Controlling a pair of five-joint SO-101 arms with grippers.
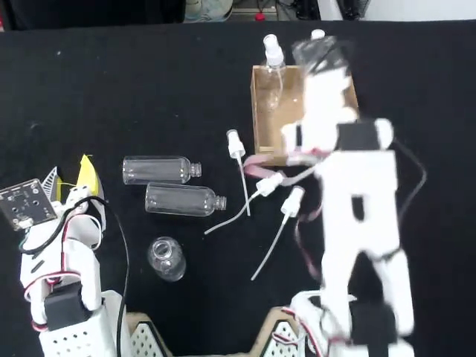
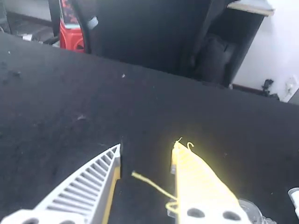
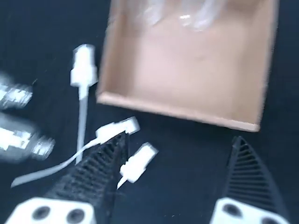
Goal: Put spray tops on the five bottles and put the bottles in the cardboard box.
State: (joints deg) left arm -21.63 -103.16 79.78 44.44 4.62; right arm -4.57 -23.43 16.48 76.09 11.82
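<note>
The cardboard box sits open on the bench, and I see a capped bottle leaning at its far edge. Two bare bottles lie on their sides, close together; an upright bottle stands near them. Three spray tops lie loose beside the box.

Overhead view down on the table; close wrist views, the right one's cardboard box shared overhead.
</note>
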